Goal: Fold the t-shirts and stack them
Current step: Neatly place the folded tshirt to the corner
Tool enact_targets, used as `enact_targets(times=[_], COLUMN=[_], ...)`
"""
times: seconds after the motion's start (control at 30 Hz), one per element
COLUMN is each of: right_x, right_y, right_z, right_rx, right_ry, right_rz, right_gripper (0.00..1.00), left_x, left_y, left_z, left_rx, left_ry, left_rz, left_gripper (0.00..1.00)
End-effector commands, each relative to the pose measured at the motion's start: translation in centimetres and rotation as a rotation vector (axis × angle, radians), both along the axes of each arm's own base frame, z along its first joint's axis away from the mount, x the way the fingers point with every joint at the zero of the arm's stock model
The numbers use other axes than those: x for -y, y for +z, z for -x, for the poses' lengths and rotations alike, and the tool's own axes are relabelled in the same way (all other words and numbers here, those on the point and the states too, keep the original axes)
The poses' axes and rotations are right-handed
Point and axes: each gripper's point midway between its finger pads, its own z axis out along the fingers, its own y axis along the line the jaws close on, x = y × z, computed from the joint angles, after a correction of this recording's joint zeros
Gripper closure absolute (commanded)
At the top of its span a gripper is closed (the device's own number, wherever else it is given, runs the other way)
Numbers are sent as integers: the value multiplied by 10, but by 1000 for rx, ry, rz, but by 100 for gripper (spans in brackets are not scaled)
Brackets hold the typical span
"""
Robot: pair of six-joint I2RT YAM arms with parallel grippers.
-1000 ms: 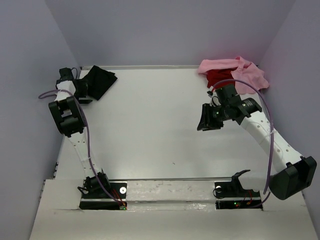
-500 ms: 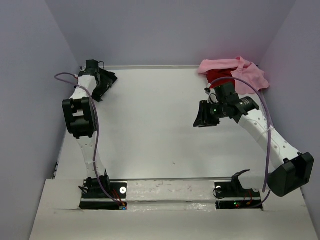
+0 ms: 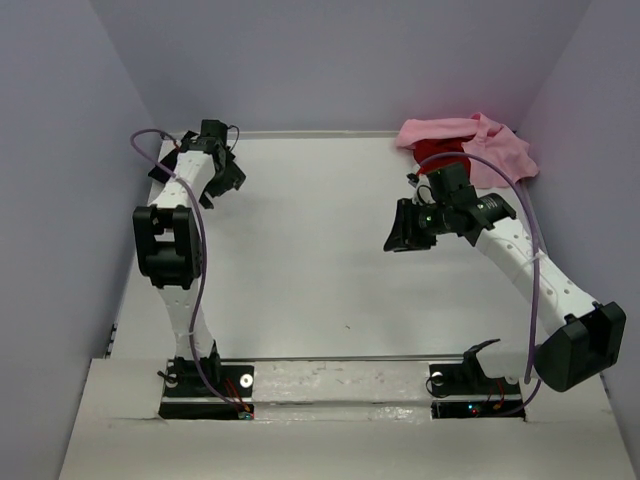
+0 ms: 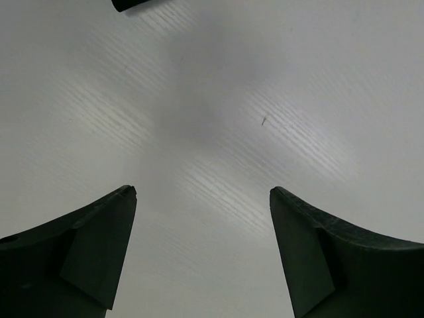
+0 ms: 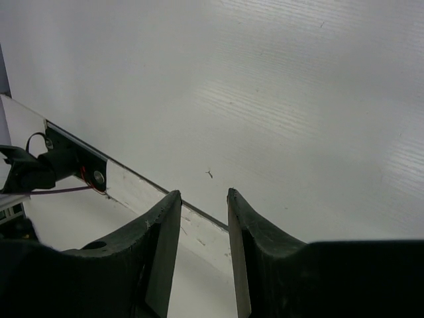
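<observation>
Pink cloth t-shirt (image 3: 500, 150) and red cloth t-shirt (image 3: 436, 156) lie heaped, unfolded, beyond my right pincer (image 5: 204, 199); it and my left pincer (image 4: 202, 199) stand spread, empty.

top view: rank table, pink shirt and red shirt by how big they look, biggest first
1. table
2. pink shirt
3. red shirt, partly hidden, so only its visible patch is ranked

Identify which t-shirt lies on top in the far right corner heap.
The light pink t-shirt: it drapes over the red t-shirt, which only peeks out beneath its near edge.
</observation>
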Motion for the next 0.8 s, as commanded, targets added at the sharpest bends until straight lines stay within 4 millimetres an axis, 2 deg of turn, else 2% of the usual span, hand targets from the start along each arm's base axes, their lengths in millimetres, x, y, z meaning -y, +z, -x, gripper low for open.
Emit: enact_targets(times=[0.0,0.03,0.1,0.13,0.2,0.23,0.33,0.43,0.47,0.53,0.6,0.7,0.77], right_x=[-8,-8,-7,-6,-6,-4,-2,0,2,5,11,23,27], right_y=[10,10,6,4,5,5,12,16,22,22,32,36,36], right_z=[-10,-11,-14,-16,-19,-21,-25,-28,-29,-29,-32,-34,-34], right_rx=[64,68,71,74,88,100,137,167,199,224,288,351,370], right_ry=[21,18,21,21,20,17,11,-4,-21,-39,-74,-121,-123], right_rz=[-31,-29,-20,-8,0,11,16,17,13,15,16,46,64], right_gripper=[60,60,60,60,60,60,60,60,60,60,59,57,57], left_x=[14,33,59,84,98,107,116,135,149,157,160,162,163], left_y=[10,14,22,27,38,50,81,116,126,142,146,148,137], left_z=[4,6,16,22,33,43,62,85,90,107,121,145,159], left_rx=[-35,-21,3,21,42,75,179,305,351,409,422,430,402], left_ry=[-164,-218,-310,-370,-399,-413,-408,-465,-507,-548,-566,-593,-611], left_rz=[-82,-82,-79,-98,-120,-132,-94,-32,-10,12,5,4,-1], left_gripper=[10,10,9,7,3,1,1,1,1,1,1,1,1])
